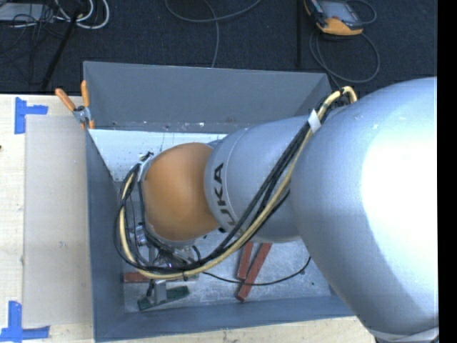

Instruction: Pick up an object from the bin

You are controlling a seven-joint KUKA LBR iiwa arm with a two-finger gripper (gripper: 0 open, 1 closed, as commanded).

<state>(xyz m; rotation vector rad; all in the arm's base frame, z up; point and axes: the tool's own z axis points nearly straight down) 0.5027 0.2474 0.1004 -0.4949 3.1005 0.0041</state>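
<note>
My gripper [161, 253] hangs low in the bin's front-left part, mostly hidden under the orange cover and the cables on the wrist. Just below it, near the front wall, a dark green flat thing [166, 298] lies with a small grey piece [168, 286] on top. To the left of these is a short reddish-brown strip [135, 278]. I cannot see whether anything is held.
Two reddish-brown bars [250, 265] lie side by side at an angle on the floor to the right of the gripper. A thin black wire [285, 279] curves past them. The arm covers the middle and right of the bin.
</note>
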